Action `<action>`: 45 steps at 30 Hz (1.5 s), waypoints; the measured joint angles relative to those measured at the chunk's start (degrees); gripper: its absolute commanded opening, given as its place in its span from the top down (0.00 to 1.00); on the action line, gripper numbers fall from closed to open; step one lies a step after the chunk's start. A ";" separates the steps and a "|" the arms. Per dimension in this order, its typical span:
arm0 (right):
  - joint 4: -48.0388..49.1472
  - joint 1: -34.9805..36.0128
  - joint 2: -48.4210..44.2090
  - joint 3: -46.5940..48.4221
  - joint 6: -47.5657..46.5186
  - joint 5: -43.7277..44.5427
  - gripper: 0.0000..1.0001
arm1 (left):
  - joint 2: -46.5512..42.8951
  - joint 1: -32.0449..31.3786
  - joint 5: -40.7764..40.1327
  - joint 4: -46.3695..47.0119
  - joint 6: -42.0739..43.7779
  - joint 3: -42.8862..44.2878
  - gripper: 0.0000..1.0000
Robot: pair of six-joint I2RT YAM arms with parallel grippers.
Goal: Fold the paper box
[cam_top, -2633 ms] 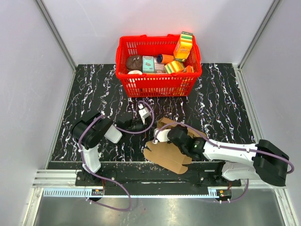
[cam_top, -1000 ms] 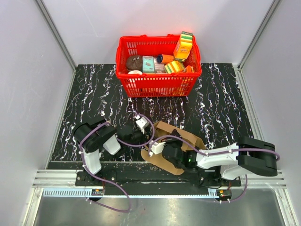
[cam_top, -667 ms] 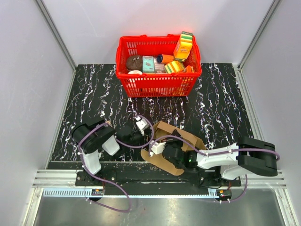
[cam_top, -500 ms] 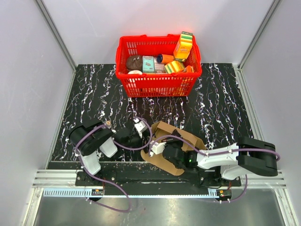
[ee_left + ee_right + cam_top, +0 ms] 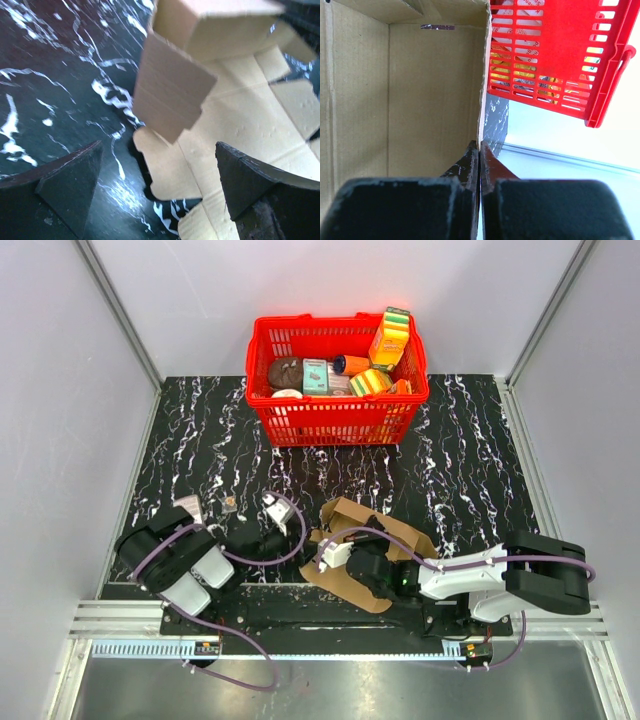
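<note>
Box (image 5: 350, 585) partly folded, flaps up, on the worktop (image 5: 200, 440) near the front edge, well apart from the red basket (image 5: 335, 420). Right fingers (image 5: 470, 165) pinched closed on a box wall's edge. Left fingers (image 5: 67, 182) spread wide, holding nothing, just left of the box.

**Left spread wide, right pinched shut**

My left arm (image 5: 170, 560) sits low, folded by its base. The left gripper (image 5: 275, 512) points rightward with jaws fully apart (both fingers (image 5: 70, 185) frame my wrist view). My right arm (image 5: 480, 575) stretches leftward along the near edge, right gripper (image 5: 330, 552) closed tight.
</note>
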 measured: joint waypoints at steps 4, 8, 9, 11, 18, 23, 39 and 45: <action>0.02 0.00 0.00 -0.20 0.04 0.04 0.99 | -7.61 0.00 -6.58 -1.14 -1.09 -0.17 0.01; 0.02 0.00 0.00 -0.22 0.09 0.04 0.99 | -17.55 0.07 -14.03 -1.77 -1.31 -0.20 0.01; 0.02 0.00 0.00 -0.22 0.11 0.04 0.99 | -20.63 0.11 -16.02 -2.16 -1.18 -0.22 0.01; 0.02 0.00 0.00 -0.22 0.17 0.04 0.99 | -25.88 0.44 -18.97 -3.72 -0.70 -0.22 0.01; 0.50 0.02 0.07 -0.24 0.63 0.04 0.99 | -33.59 6.12 -23.52 -13.51 2.29 -0.22 0.01; 1.14 0.04 0.61 -0.24 0.83 0.09 0.99 | -21.92 8.63 -18.86 -12.00 2.73 -0.07 0.03; 1.16 0.04 0.35 -0.26 1.84 0.26 1.00 | 0.13 10.54 4.13 -3.13 5.03 6.19 0.04; 1.11 0.04 0.35 -0.26 1.97 0.26 1.00 | 2.97 10.78 9.16 -2.34 4.85 8.57 0.04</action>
